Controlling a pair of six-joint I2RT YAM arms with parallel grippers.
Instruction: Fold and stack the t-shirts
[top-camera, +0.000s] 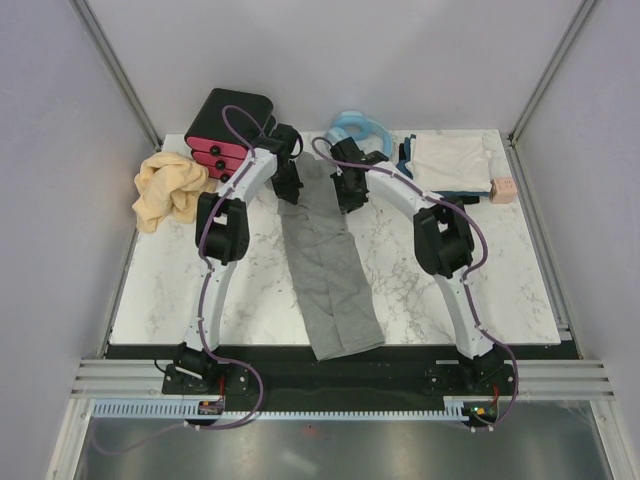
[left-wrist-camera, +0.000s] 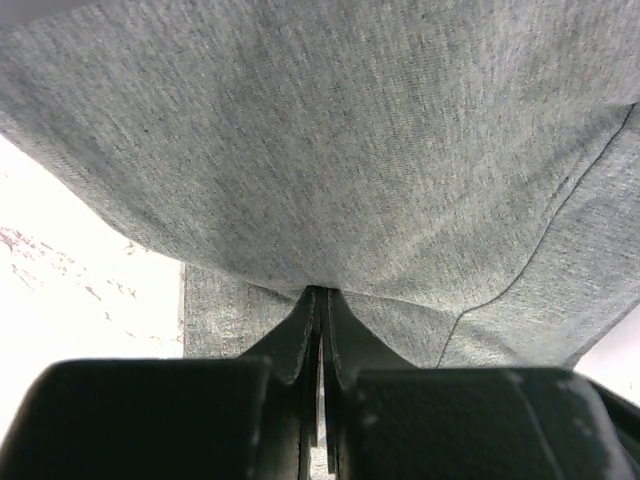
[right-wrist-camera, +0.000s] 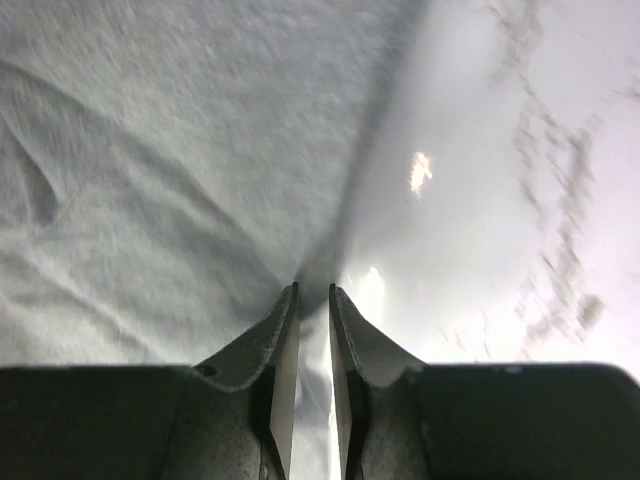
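Lower centre of the overhead view: the heather-grey t-shirt (top-camera: 328, 275), folded into one long narrow strip, lies on the marble table (top-camera: 180, 290). Its lower end hangs over the table's near edge between the two arm bases. From there the strip runs up the middle of the frame, leaning slightly to the left, and ends between the two grippers.

Left gripper (left-wrist-camera: 318, 296): sits at the upper left corner of the strip. Its wrist view shows the jaws pressed together with only a hairline between them. Grey cloth gathers at the tips and fills most of the frame, so the gripper appears to be pinching the shirt.

Right gripper (right-wrist-camera: 313, 291): sits at the upper right edge of the strip. The jaws stand a narrow gap apart with nothing between them. The tips point at the line where the grey cloth meets bare marble, cloth to the left and table to the right. This view is blurred.

Left edge, mid-height: the tan-yellow t-shirt (top-camera: 168, 190) lies crumpled, partly over the table's side.

Upper left: a black box (top-camera: 232, 118) with pink drawers, just beyond the tan-yellow shirt.

Upper centre: a light-blue hose (top-camera: 352, 124), coiled, behind the right arm.

Upper right: the whitish t-shirt (top-camera: 450, 158), folded flat, lies on top of dark t-shirts (top-camera: 404, 157). A small pink block (top-camera: 503, 190) sits just beside this stack, to its right.
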